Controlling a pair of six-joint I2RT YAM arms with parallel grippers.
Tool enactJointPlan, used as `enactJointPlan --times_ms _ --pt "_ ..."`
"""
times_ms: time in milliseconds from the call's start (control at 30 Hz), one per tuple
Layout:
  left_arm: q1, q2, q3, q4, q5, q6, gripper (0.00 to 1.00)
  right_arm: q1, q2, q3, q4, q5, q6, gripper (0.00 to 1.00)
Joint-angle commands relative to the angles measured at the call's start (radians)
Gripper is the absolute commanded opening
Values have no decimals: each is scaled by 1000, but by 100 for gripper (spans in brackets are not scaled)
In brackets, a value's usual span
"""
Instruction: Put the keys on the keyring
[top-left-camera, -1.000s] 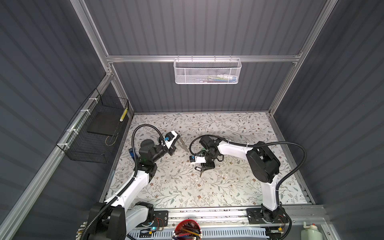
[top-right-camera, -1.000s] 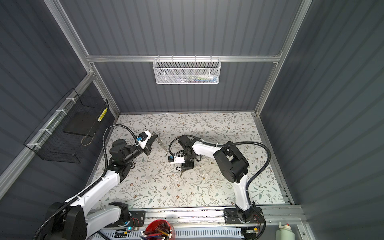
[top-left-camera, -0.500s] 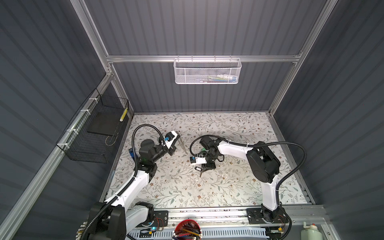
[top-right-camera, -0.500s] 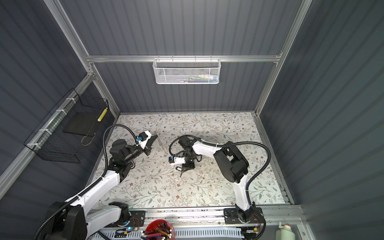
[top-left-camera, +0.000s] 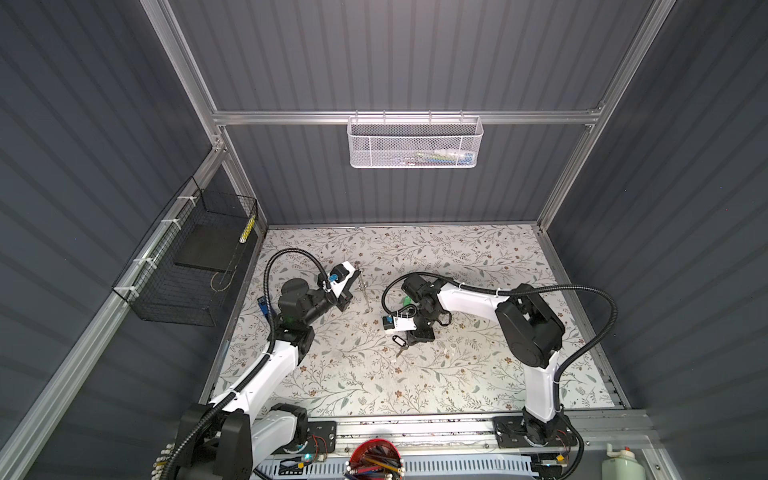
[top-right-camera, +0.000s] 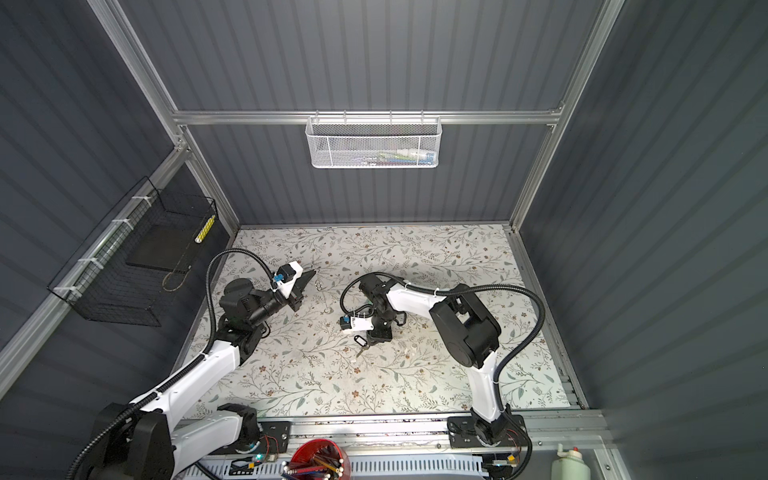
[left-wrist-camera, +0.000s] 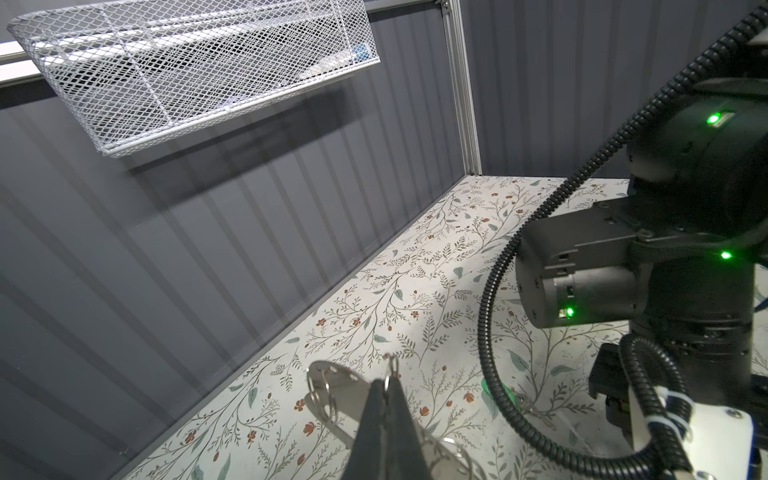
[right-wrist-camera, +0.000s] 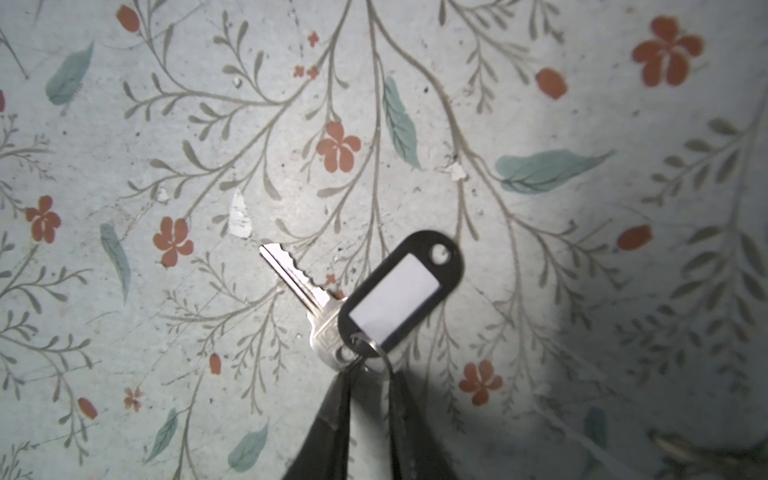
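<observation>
High above the floral table (top-left-camera: 478, 374), a little left of the middle of both top views, the left gripper (top-right-camera: 309, 275) has its fingers (left-wrist-camera: 374, 419) pressed together on the keyring (left-wrist-camera: 328, 386). In the left wrist view this is a flat grey metal piece with small holes along its rounded edge and thin wire loops through them. The two fingers clamp it from both sides, and one loop stands up between their tips. In a top view the keyring (top-left-camera: 364, 287) shows only as a thin strip just beside the fingertips.

Near the middle of the top views the right gripper (right-wrist-camera: 368, 374) points down at the key with the black-rimmed tag (right-wrist-camera: 399, 291). This key lies flat on the table with its silver blade (right-wrist-camera: 291, 270) beside the tag. Its small split ring (right-wrist-camera: 368, 349) sits between the two dark fingers (right-wrist-camera: 332, 415). The fingers stand a little apart, one on each side of the ring, and whether they already pinch the ring cannot be told.

The key with the green tag (top-left-camera: 407, 300) lies on the table just behind the right wrist, toward the back wall and mostly covered by the arm. It is apart from the other key.
</observation>
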Motion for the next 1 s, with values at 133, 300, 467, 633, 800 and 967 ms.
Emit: enactJointPlan --times_ms 133,300,467,633,800,967 --pt "4 5 -1 27 23 13 0 -5 -59 -22 -60 -61 -5 20" --pt "4 7 -1 27 26 10 0 -10 -79 -52 -37 -33 1 19" --pt "4 6 -1 27 28 10 0 -16 -52 -24 -43 -21 6 20" --pt "4 8 0 27 27 11 0 -16 -29 0 -38 -10 6 26" --pt "4 8 -1 26 27 11 0 -15 -25 4 -43 -15 -5 29" --pt "4 9 -1 27 29 12 0 -6 -17 5 -37 -20 -4 30"
